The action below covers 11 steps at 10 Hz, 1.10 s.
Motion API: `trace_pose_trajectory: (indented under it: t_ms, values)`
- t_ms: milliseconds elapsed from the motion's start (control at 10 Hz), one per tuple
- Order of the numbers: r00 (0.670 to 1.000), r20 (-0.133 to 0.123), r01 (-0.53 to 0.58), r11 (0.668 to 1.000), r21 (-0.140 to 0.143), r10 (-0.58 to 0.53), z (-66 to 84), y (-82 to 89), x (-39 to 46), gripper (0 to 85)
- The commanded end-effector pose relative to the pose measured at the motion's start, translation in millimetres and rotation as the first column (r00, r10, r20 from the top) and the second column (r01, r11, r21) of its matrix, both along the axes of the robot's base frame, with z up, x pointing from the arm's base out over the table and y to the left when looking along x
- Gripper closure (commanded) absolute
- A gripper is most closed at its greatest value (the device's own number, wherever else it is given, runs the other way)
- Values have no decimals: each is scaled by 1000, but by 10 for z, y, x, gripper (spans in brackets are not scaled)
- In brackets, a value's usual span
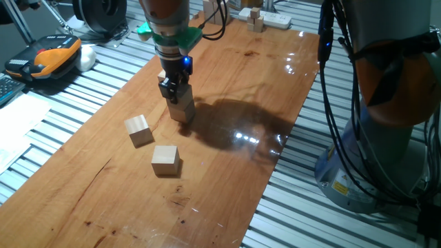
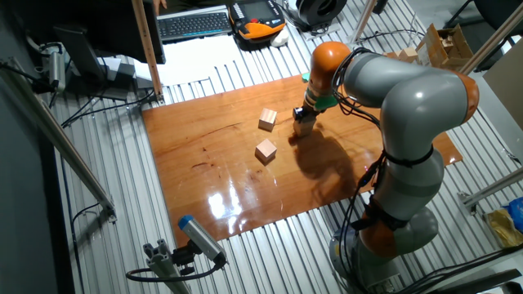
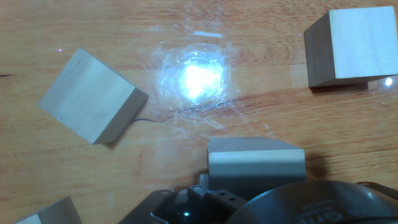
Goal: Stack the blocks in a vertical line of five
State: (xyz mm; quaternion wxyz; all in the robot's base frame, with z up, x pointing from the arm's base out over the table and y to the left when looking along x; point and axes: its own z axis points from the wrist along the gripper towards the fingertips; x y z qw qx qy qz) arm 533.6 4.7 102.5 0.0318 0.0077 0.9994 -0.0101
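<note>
1. Pale unfinished wood makes up every block in view; each is a plain cube with sharp edges and no markings.
2. One block (image 1: 181, 108) stands on the bench (image 1: 227, 83) directly under the gripper (image 1: 173, 88); the fingers (image 1: 167, 90) sit at its upper sides, but whether they are clamped on it or merely beside it cannot be told.
3. In the hand view this block (image 3: 255, 163) lies at the lower centre, just ahead of the gripper body.
4. Two further blocks rest flat on the bench, well apart from the fingers: one (image 1: 138, 130) nearer the gripper, another (image 1: 165, 160) towards the front edge of the bench.
5. These two blocks do not touch each other.
6. A fourth block corner (image 3: 50, 214) shows at the lower left of the hand view.
</note>
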Motion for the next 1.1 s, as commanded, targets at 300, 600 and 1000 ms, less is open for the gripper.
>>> trace_pose_trajectory:
  t_ms: [300,600,1000]
  values:
    - [1000,0,15,1000,9,-15,2,0,-1,170]
    - [1000,2,16,1000,6,-16,8,-2,-2,170]
    - [1000,8,21,1000,3,-21,80,-5,6,170]
